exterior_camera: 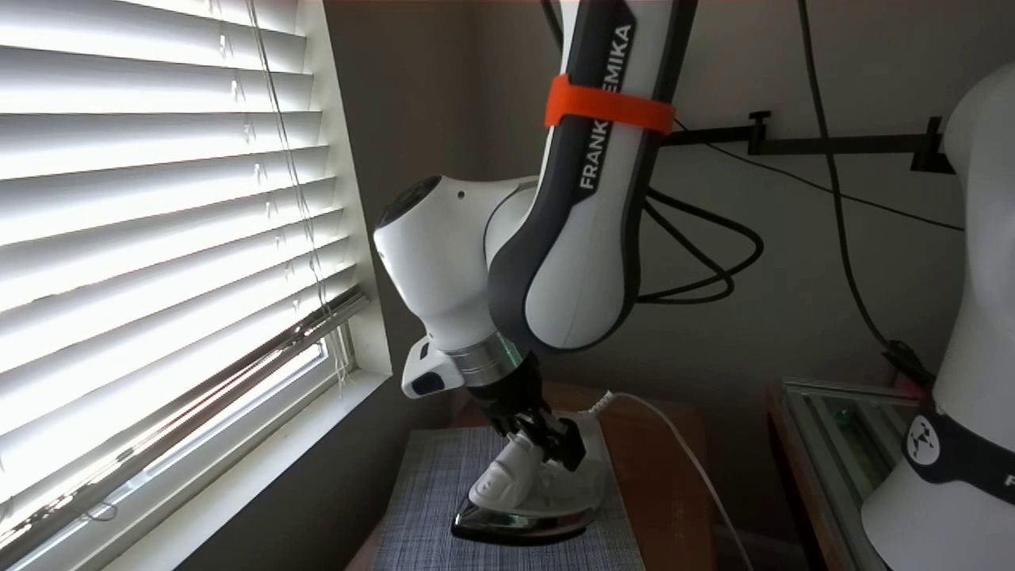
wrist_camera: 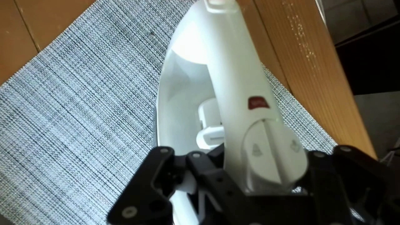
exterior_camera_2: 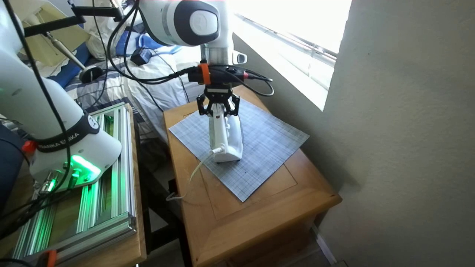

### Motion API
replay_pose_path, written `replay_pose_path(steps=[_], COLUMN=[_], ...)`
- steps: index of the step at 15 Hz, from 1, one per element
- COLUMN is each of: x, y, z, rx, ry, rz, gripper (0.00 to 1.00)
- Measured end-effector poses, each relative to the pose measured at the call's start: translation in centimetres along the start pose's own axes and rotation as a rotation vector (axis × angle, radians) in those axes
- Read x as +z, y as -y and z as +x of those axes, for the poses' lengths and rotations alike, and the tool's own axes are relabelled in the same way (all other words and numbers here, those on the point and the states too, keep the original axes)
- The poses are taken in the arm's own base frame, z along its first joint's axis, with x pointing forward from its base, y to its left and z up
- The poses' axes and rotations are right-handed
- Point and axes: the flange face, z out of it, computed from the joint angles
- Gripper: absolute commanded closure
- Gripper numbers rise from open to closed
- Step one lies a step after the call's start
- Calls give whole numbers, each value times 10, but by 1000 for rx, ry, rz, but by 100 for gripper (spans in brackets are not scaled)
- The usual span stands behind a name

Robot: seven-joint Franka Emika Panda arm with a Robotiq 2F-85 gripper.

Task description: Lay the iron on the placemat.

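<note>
Has the iron point(exterior_camera_2: 222, 131) clasped in the pincer point(exterior_camera_2: 219, 111) by the front end of the handle point(wrist_camera: 243, 72), a little left of centre in an exterior view. Holds the black fingers point(wrist_camera: 215, 178) partway together, close against both sides of that handle, at the bottom of the wrist view. Rests, by the look of it, soleplate point(exterior_camera: 519, 538) down on the placemat point(exterior_camera_2: 267, 133), left of the middle of the grey-blue weave in an exterior view. Cannot tell how to divide the weight between mat and grip.

Points the nose to the lower left and trails a white cord point(exterior_camera: 699, 469) from the heel, curving off toward the lower right of the frame, in an exterior view. Carries a dark red mark point(wrist_camera: 257, 102) and a round dial point(wrist_camera: 265, 150) on top of the handle, right of centre in the wrist view.

Spreads the placemat askew over the brown wooden worktop point(exterior_camera_2: 274, 215), with a corner toward the bottom of the frame in an exterior view. Hangs the white and dark arm point(exterior_camera: 587, 262) from the top of the frame in both exterior views. Shows bright window blinds point(exterior_camera: 158, 198) at left in an exterior view; shows rumpled bedding point(exterior_camera_2: 141, 89) at upper left and the green-lit base point(exterior_camera_2: 92, 148) below in an exterior view.
</note>
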Motion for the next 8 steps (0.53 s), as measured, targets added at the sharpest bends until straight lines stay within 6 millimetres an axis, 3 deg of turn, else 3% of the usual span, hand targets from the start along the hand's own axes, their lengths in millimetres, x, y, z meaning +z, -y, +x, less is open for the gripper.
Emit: replay_pose_path(steps=[1, 2, 3, 8], x=[0, 0, 0, 4], y=[-2, -4, -6, -16], z=[-1, -2, -3, -5], rx=[7, 15, 24, 52], ry=[-1, -2, -3, -21], rz=[0, -1, -1, -8], gripper=[98, 67, 66, 33])
